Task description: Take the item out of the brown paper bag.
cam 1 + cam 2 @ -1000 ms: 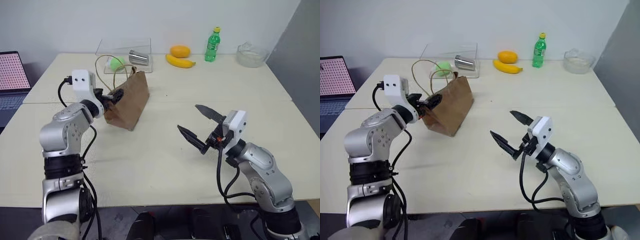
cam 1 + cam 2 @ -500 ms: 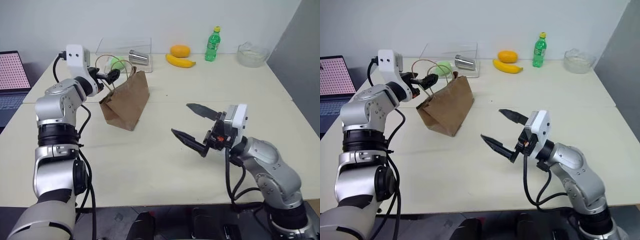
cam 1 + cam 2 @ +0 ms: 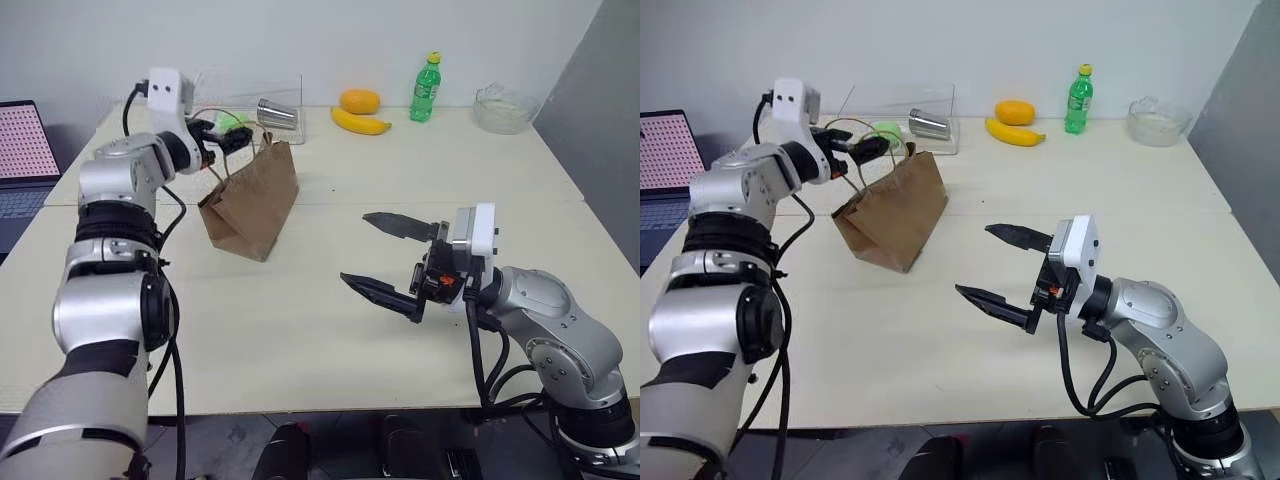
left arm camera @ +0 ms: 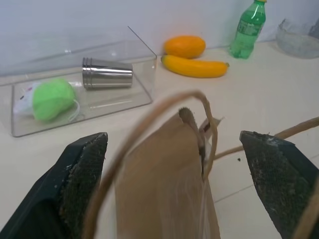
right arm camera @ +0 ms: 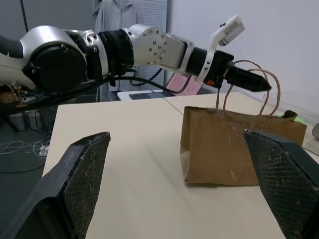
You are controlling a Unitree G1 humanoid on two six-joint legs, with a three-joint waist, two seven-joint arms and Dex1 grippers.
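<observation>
On the pale tabletop [image 3: 300, 330] the crinkled brown paper bag [image 3: 254, 203] stands upright, and we take it as our landmark. Its thin beige string handles [image 3: 232, 135] loop up from the top edge. We see the left gripper [image 3: 226, 137] level at those handles, just above the bag's top edge — its two black fingers [image 4: 82, 172] spread wide in the left wrist view, with one handle loop arching between them and the bag's folded top below. We cannot tell whether a finger touches the string.

The right gripper [image 3: 388, 255] hangs above the table well apart from the bag, on the bag's right, pointing towards it; its jaws are wide and hold nothing. In the right wrist view the bag sits between its fingers [image 5: 82, 172], farther off.

The item to be taken out cannot be seen; the bag's mouth is not open to any view, so we cannot tell what lies inside.

Behind the bag lies a clear plastic box [image 3: 250, 100] with a steel cup [image 3: 277, 114] and a green ball [image 4: 49, 98] in it. Farther right of the box lie an orange fruit [image 3: 360, 102], a yellow banana [image 3: 360, 123] and a green soda bottle [image 3: 425, 90] — all well apart from the bag.
</observation>
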